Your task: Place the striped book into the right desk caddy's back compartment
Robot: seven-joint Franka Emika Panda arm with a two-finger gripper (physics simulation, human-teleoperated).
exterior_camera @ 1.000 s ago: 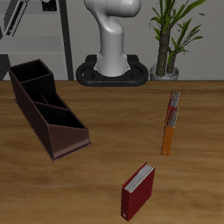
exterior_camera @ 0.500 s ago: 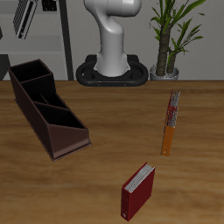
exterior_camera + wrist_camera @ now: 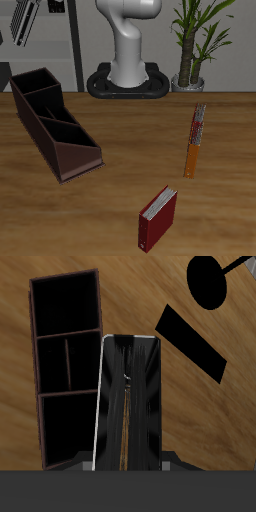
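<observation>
The step in hand is the carry. The striped book [image 3: 130,406] is off the table and gripped on edge in the gripper [image 3: 128,462], which is clenched on its upper part (only slivers of the 2 fingers show beside it in the wrist view). In the exterior view the book [image 3: 26,20] hangs high above the table, behind and above the far end of the right desk caddy [image 3: 55,125]. The gripper itself is hard to make out there.

The wrist view looks past the book down onto the caddy [image 3: 66,356]. All 3 of its sections are open and nothing shows inside them. The back compartment [image 3: 34,88] is the end section farthest from the table's front edge.

I judge the task about half done, with the book lifted and brought over but not yet lowered. The next move calls for centring the book over that end section, lining its thin edge up with the slot between the end wall and the slanted divider, then lowering it straight in before letting go.

The red book [image 3: 158,218] and the long orange book [image 3: 195,140] lie well apart from the caddy and play no part.
</observation>
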